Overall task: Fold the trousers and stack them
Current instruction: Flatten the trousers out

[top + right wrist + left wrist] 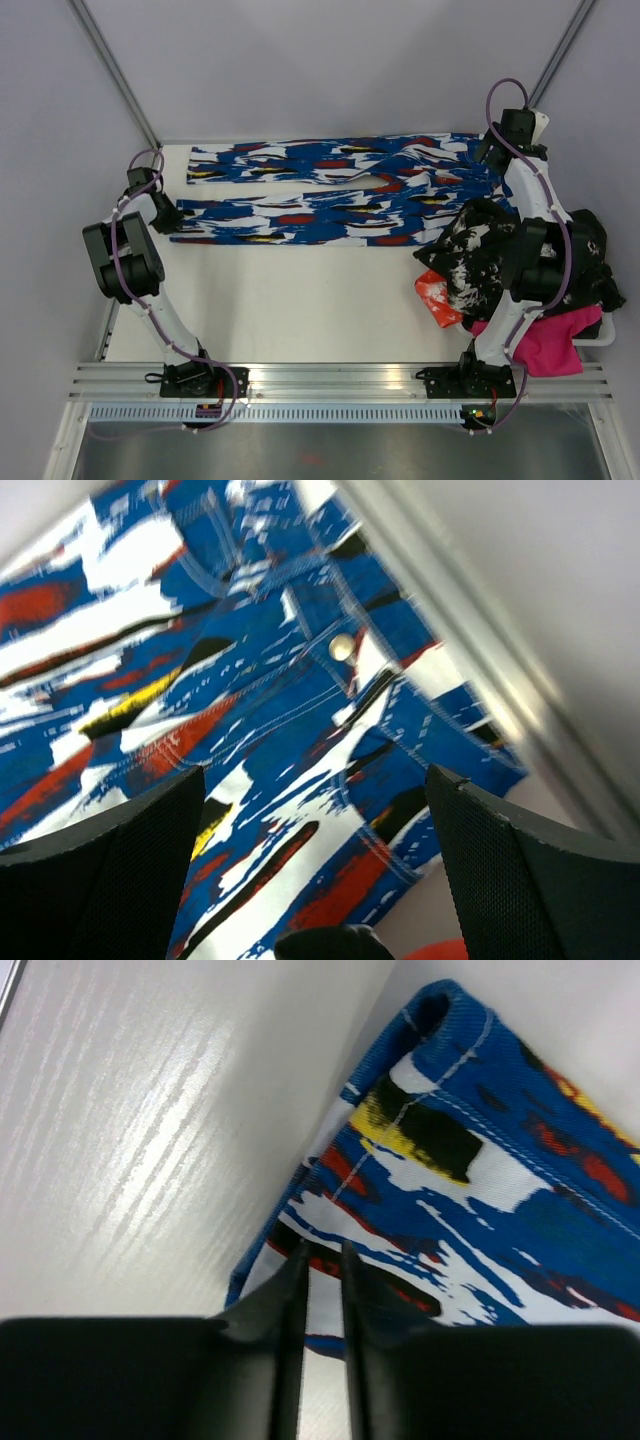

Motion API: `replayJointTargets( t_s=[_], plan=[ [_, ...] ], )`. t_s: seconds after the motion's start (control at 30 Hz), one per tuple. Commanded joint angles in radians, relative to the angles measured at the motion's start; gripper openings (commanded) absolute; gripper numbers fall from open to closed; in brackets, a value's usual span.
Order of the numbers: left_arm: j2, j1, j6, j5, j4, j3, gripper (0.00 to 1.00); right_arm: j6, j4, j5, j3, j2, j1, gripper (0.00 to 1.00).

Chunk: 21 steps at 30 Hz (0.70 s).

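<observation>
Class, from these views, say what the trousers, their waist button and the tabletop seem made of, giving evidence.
Trousers: likely denim-like woven cotton, matte; topstitched seams and hem show. Waist button: probably metal; pale, round, slightly shiny. Tabletop: perhaps white laminate; smooth, with streaky glare.

I count one pair of trousers [330, 200] across the far side of one table [300, 310]. At near right are at least three other garments: one black-and-white [475, 250], one orange-red [438, 297], one pink [555, 348]. My arms number two: left arm [125, 262], right arm [535, 255].
</observation>
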Motion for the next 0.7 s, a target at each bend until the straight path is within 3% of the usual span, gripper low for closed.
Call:
replayJointTargets(
  t_s=[0.0, 0.03, 0.07, 0.17, 0.27, 0.33, 0.37, 0.4, 0.53, 0.6, 0.67],
  plan=[
    [-0.111, -0.001, 0.027, 0.093, 0.032, 0.049, 0.28, 0.028, 0.013, -0.08, -0.008, 0.061, -0.001, 0.96],
    [-0.141, -0.006, 0.026, 0.093, 0.026, 0.055, 0.34, 0.037, 0.027, -0.136, -0.011, 0.069, -0.001, 0.95],
    [-0.157, -0.012, 0.022, 0.096, 0.023, 0.058, 0.47, 0.037, 0.045, -0.173, -0.009, 0.087, -0.001, 0.92],
    [-0.197, -0.026, 0.016, 0.107, 0.018, 0.078, 0.62, -0.002, 0.091, -0.278, 0.05, 0.144, 0.025, 0.87],
    [-0.166, -0.029, 0.006, 0.136, 0.06, 0.127, 0.68, -0.097, 0.05, -0.286, 0.173, 0.219, 0.093, 0.79],
    [-0.12, -0.033, -0.008, 0.154, 0.093, 0.171, 0.7, -0.121, 0.033, -0.283, 0.246, 0.259, 0.133, 0.68],
    [-0.05, -0.039, -0.014, 0.157, 0.115, 0.237, 0.71, -0.119, 0.021, -0.289, 0.265, 0.288, 0.139, 0.62],
    [-0.009, -0.042, -0.022, 0.157, 0.12, 0.277, 0.71, -0.11, 0.021, -0.295, 0.276, 0.297, 0.146, 0.46],
    [0.221, -0.061, -0.045, 0.101, 0.057, 0.531, 0.74, -0.07, 0.074, -0.324, 0.23, 0.284, 0.148, 0.08],
    [0.345, -0.059, -0.071, 0.072, 0.0, 0.679, 0.75, -0.064, 0.108, -0.322, 0.196, 0.255, 0.147, 0.04],
    [0.406, -0.064, -0.077, 0.032, -0.021, 0.778, 0.76, -0.062, 0.113, -0.316, 0.17, 0.235, 0.147, 0.15]
  ],
)
